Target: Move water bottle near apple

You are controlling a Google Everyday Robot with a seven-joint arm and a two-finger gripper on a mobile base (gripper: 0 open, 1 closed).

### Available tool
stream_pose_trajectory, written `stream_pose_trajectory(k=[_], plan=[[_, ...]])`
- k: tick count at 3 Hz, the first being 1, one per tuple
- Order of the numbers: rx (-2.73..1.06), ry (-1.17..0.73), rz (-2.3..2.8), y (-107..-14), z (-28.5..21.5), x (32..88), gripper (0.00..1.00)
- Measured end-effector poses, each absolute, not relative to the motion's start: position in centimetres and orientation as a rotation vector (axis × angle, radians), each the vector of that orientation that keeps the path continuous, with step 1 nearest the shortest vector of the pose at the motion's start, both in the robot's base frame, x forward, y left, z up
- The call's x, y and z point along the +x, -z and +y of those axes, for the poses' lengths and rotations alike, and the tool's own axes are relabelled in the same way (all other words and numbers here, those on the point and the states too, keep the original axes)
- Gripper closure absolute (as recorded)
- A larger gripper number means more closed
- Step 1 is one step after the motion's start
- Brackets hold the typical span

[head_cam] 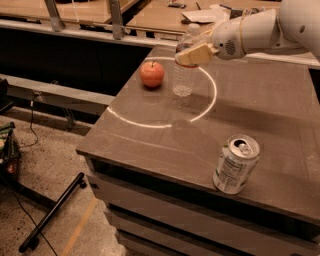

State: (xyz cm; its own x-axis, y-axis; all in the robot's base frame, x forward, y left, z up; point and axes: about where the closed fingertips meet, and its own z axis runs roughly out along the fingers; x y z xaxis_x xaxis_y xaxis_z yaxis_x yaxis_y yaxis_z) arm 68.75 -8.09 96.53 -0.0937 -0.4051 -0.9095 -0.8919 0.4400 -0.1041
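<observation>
The water bottle [183, 79] is a small clear ribbed bottle, upright over the dark table [270, 120], just right of the apple. My gripper [192, 53] comes in from the upper right on a white arm and is shut on the bottle's upper part, just below its cap. The apple [152, 74] is round and red-orange with a short stem. It sits at the table's far left, inside a white circle of light, a small gap from the bottle.
A silver drink can [235, 164] stands near the table's front edge on the right. The table's left edge drops to a floor with cables and a black stand leg [52, 212]. Wooden benches [165, 15] run behind.
</observation>
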Motion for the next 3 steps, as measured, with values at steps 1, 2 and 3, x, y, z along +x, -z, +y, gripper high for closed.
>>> stream_pose_trajectory(k=[1,2,3], plan=[[-1.134,-0.612,1.694,-96.4,-8.1,68.8,0.99],[-1.134,-0.626,1.699,-95.5,-7.9,68.9,0.78],[-1.181,-0.603,1.697,-95.3,-6.8,69.4,0.46]])
